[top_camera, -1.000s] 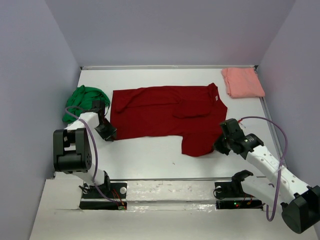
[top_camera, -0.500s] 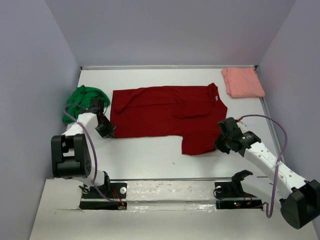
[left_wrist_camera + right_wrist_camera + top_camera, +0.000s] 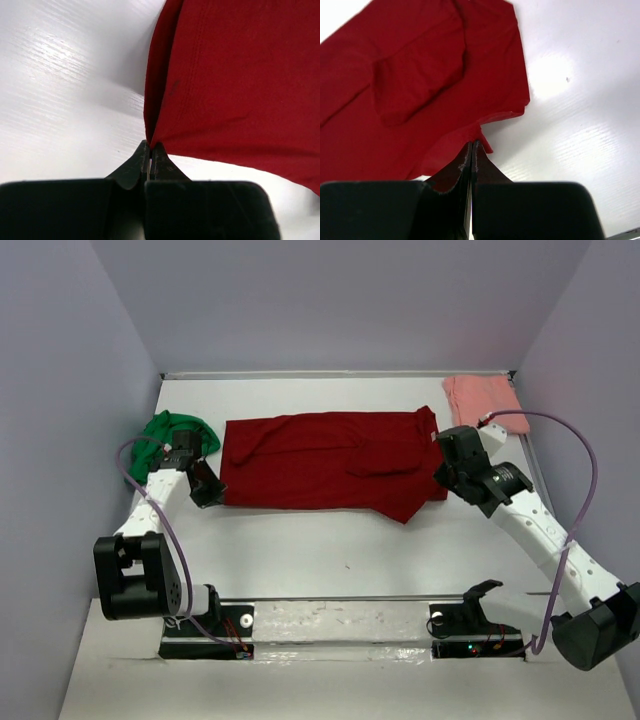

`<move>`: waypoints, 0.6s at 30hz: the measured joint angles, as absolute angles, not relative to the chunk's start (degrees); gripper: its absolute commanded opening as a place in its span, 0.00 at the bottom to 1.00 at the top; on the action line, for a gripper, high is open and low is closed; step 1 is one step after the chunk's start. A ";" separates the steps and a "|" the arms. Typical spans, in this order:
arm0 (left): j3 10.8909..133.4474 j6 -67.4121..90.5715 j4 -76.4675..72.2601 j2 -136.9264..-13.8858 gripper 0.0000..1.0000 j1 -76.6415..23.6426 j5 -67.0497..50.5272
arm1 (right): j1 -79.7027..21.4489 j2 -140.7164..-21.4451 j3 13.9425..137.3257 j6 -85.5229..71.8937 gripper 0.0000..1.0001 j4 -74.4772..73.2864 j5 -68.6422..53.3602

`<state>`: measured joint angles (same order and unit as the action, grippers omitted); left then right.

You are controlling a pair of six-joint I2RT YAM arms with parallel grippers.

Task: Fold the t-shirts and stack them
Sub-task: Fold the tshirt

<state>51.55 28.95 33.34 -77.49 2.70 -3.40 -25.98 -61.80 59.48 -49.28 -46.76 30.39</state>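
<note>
The left claw [image 3: 150, 150] and the right claw [image 3: 472, 147] are each closed on a corner of the red shirt [image 3: 320, 465], which lies spread on the tabletop [image 3: 300, 545] between them, and as it looks soft and light, a hem corner and the shoulder edge seem the right hold.

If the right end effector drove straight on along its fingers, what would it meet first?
The dark red t-shirt: the right end effector is shut on its edge, and more of that cloth lies directly ahead in the wrist view. Depth there is unclear.
</note>
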 measured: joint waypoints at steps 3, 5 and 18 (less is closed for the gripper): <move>52.64 28.40 33.69 -77.49 0.00 2.70 -3.36 | -25.98 -63.22 62.72 -47.27 0.00 -46.92 32.95; 53.54 28.21 33.89 -77.49 0.00 2.70 -3.33 | -25.98 -63.44 63.88 -46.61 0.00 -47.11 34.17; 61.73 27.38 33.65 -81.54 0.00 2.70 -4.29 | -25.56 -76.05 72.27 -41.95 0.00 -47.07 38.89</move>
<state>61.73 27.38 33.65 -81.54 2.70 -4.29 -25.56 -76.05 72.27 -41.95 -47.07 38.89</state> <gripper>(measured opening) 0.026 0.010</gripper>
